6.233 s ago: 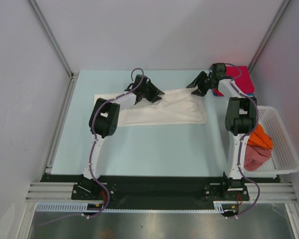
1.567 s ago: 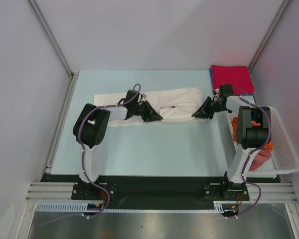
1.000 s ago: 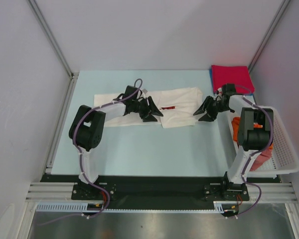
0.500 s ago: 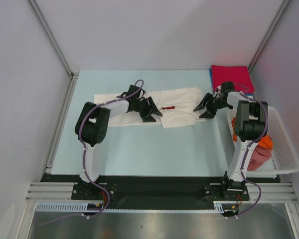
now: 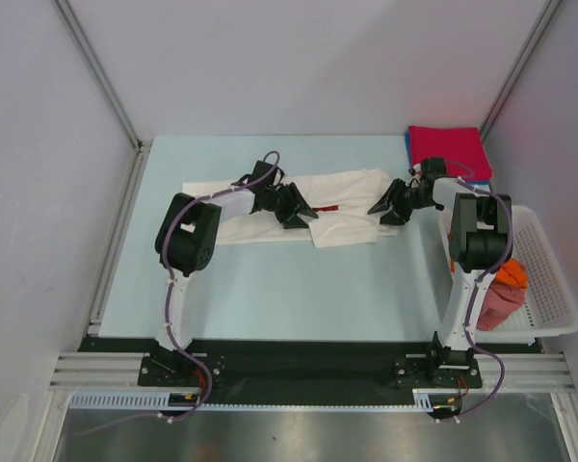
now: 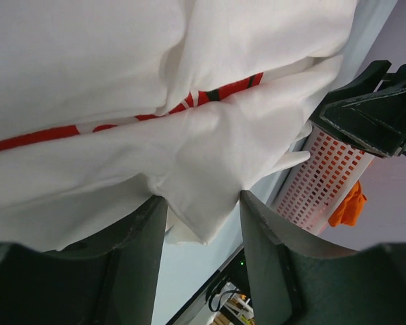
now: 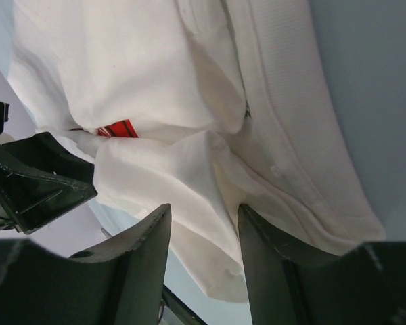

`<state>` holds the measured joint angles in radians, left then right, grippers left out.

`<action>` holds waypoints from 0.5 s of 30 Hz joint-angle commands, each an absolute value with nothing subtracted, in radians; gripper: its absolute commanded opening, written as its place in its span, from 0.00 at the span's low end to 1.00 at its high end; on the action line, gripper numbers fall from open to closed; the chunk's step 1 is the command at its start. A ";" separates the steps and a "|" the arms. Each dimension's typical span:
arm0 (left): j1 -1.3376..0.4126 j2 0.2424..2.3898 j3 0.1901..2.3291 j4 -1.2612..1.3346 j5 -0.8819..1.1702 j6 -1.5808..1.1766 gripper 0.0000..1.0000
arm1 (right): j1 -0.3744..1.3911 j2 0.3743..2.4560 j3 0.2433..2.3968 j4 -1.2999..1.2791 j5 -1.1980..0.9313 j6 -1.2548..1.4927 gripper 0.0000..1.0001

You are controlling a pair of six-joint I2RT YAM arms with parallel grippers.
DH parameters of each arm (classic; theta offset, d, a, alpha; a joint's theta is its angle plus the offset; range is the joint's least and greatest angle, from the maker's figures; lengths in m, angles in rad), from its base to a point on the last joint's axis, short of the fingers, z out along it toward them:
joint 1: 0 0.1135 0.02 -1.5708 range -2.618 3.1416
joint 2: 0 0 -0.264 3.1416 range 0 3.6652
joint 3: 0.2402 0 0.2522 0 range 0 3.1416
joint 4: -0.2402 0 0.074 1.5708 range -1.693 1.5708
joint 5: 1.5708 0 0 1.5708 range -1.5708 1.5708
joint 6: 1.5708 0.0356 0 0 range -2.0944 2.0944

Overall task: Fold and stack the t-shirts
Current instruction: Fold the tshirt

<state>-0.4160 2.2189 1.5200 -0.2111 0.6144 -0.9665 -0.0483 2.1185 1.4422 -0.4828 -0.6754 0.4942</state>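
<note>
A: Where is the white t-shirt (image 5: 347,197) lying?

B: It lies flat across the far middle of the table (image 5: 270,279), folded into a long band. Only a thin strip of its red logo (image 5: 328,208) shows.

A: And the grippers?

B: The left gripper (image 5: 303,210) is over the near edge of the shirt at its middle, and the right gripper (image 5: 380,209) is at its right end. In both wrist views the fingers stand apart, with loose cloth between them and nothing pinched.

A: Why there?

B: I think each one is placed to take a side of the loose flap, so that they can straighten it.

A: The other shirts?

B: A folded red t-shirt (image 5: 450,152) waits at the far right corner, probably as the stack. The orange t-shirt (image 5: 511,274) and a pinkish-red t-shirt (image 5: 496,303) are in the basket (image 5: 549,279), not yet folded.
</note>
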 commanded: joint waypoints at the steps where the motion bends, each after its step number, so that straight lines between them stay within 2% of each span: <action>1: -0.416 2.224 1.568 -0.175 0.640 -1.000 0.52 | -0.040 2.132 1.451 -0.425 -0.713 0.532 0.49; 4: -0.414 2.226 1.585 -0.164 0.632 -1.002 0.46 | -0.040 2.140 1.450 -0.400 -0.719 0.555 0.45; 5: -0.413 2.230 1.592 -0.161 0.632 -1.002 0.40 | -0.040 2.141 1.451 -0.388 -0.721 0.563 0.43; 11: -0.393 2.249 1.643 -0.114 0.644 -1.028 0.19 | -0.055 2.131 1.457 -0.336 -0.732 0.626 0.19; 15: -0.371 2.258 1.652 -0.075 0.647 -1.046 0.10 | -0.083 2.143 1.462 -0.279 -0.762 0.692 0.11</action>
